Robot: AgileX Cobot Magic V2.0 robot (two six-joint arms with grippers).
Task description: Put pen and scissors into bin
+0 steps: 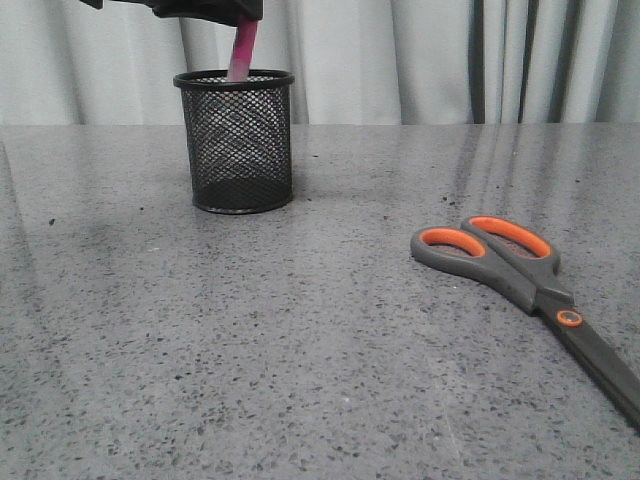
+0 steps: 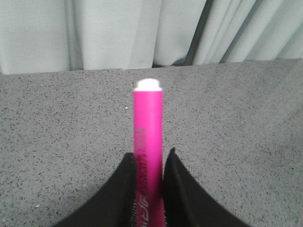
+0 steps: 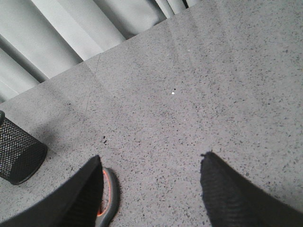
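The black wire-mesh bin stands upright at the far left of the table. My left gripper hangs above its rim, shut on the pink pen, whose lower end reaches down to the bin's mouth. In the left wrist view the pen runs out between the black fingers, its white cap away from them, and the gripper clamps it. The scissors lie flat at the right, handles toward the middle. My right gripper is open above the table; one scissor handle shows beside a finger.
Pale curtains hang behind the table's far edge. The grey speckled tabletop stretches between bin and scissors. The bin also shows at the edge of the right wrist view.
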